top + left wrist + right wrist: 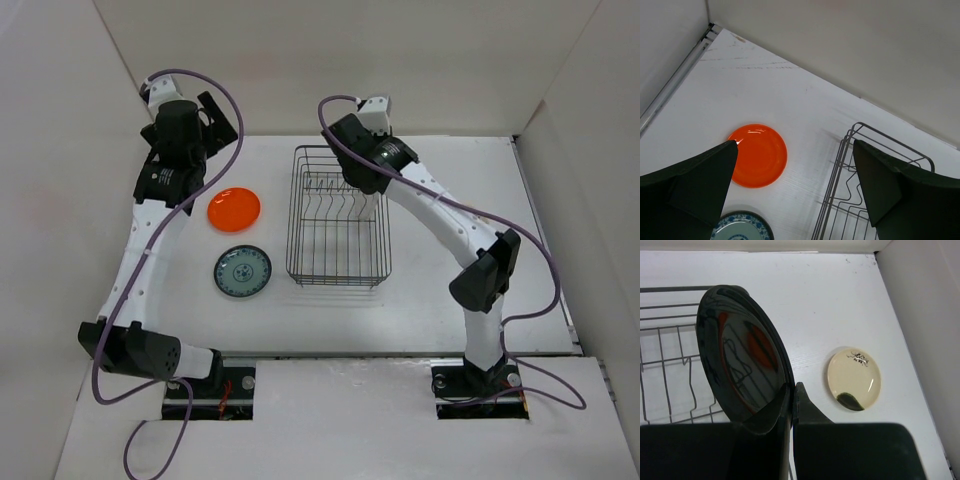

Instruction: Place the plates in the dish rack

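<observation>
black plate (pixel 740 370), base hidden, pinched in right fingers (pixel 808 411), seemingly above dish rack (pixel 338 281); left fingers (pixel 705 175) spread.

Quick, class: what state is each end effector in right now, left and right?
Left end effector: open, holding nothing.
Right end effector: closed on the black plate.

Bare table (pixel 805 115) lies free between the orange plate (pixel 758 155) and the dish rack (pixel 842 165); my right gripper (pixel 792 387), clamping the black plate (pixel 740 365), stands over the rack's far end.
</observation>
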